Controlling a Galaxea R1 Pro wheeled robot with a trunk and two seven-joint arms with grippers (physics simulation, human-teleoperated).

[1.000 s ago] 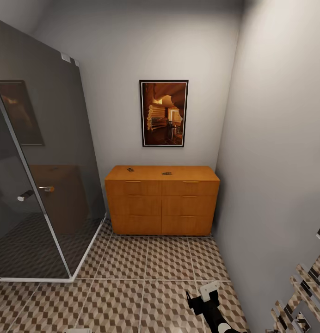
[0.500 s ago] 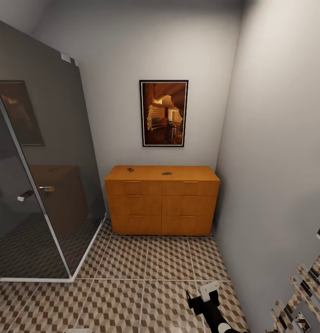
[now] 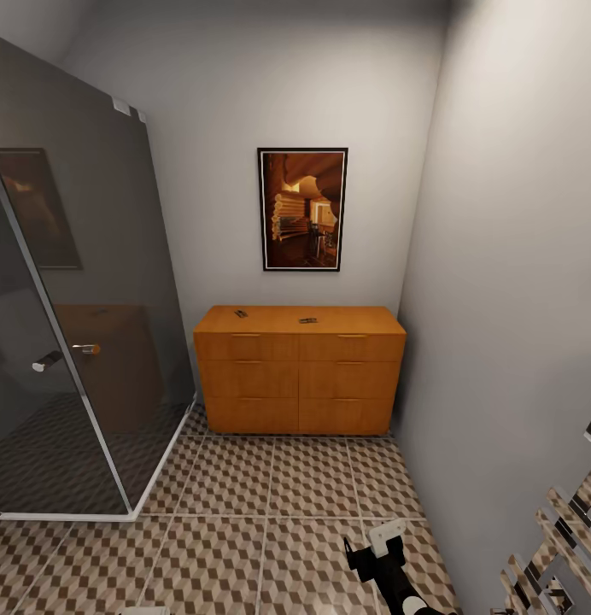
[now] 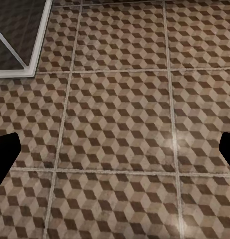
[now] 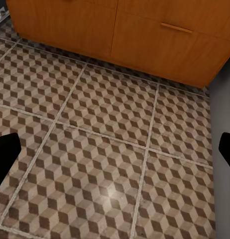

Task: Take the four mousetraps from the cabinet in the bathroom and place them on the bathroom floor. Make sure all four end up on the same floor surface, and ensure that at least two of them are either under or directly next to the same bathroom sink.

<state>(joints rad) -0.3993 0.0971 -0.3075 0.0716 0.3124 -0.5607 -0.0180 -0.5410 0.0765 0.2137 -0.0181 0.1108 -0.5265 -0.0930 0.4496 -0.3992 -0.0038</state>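
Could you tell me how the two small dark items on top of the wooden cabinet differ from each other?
The left mousetrap sits near the back-left of the cabinet top, while the right mousetrap lies nearer the middle and closer to the front edge. The left one lies angled; the right one lies roughly parallel to the front edge. Both are small, flat and dark, too distant for detail.

Two small dark items (image 3: 241,313) on the cabinet (image 3: 300,367) top are mousetraps.

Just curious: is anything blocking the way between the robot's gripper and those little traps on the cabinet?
Nothing visible does: open bathroom floor lies between the right gripper and the cabinet, where two mousetraps rest on top.
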